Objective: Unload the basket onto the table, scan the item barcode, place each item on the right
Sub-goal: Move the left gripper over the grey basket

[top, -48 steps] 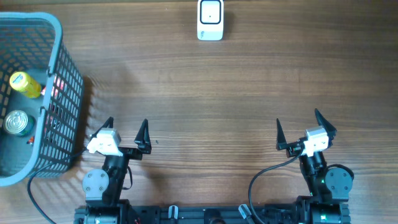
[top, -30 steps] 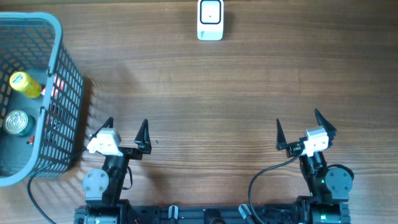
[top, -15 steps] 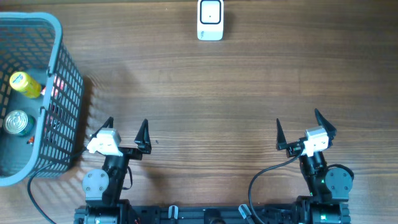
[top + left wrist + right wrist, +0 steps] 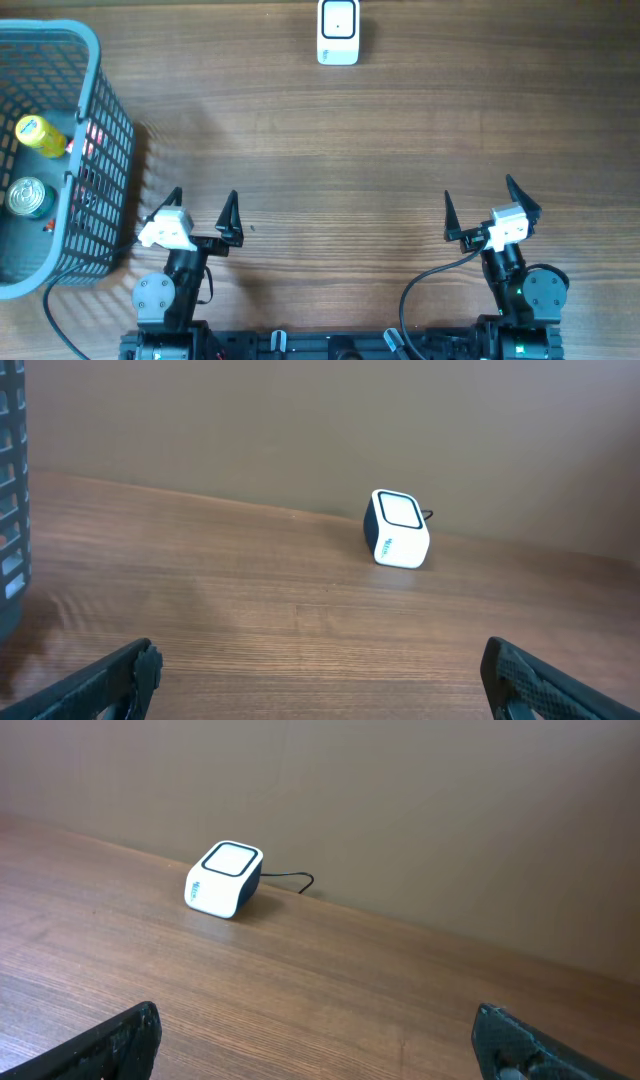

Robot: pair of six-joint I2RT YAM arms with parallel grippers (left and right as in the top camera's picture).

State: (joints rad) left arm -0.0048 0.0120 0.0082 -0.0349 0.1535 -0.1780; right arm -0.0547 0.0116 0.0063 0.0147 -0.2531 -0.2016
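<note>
Nearest the base, the left gripper (image 4: 204, 200) at seven o'clock and the right gripper (image 4: 480, 192) at five o'clock both hang well above the table (image 4: 330, 170), fingers spread wide apart and holding nothing. The items to scan sit in the basket (image 4: 108, 150) out at nine o'clock: a can (image 4: 28, 197) and, just beyond it, a yellow bottle (image 4: 40, 136). The scanner (image 4: 338, 32) waits at twelve o'clock on the far edge, window up. I'd reckon the first job is fetching an item, and the left arm is the one for it. It should rise over the basket wall before dropping in, grip the can across its sides, and lift straight up so it clears the rim.
</note>
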